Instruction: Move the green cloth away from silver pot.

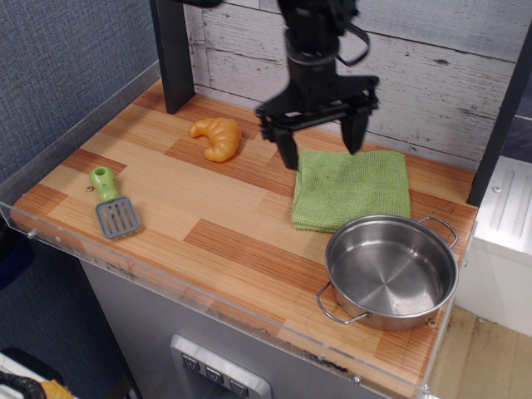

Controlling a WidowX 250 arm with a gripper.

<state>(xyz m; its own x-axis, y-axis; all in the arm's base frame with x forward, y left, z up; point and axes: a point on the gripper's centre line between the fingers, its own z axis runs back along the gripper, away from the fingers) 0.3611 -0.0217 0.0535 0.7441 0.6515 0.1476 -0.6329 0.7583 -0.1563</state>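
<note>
The green cloth [352, 189] lies flat on the wooden counter at the right, its near edge touching the rim of the silver pot [391, 270], which stands at the front right corner. My gripper [320, 143] hangs open and empty above the cloth's far left part, fingers pointing down. One fingertip [288, 155] is over the cloth's left corner and the other over its far edge.
A toy croissant [218, 136] lies at the back left. A green-handled grey spatula [112, 204] lies near the left front edge. A black post [172, 54] stands at the back left. A clear plastic rim [208, 291] edges the counter.
</note>
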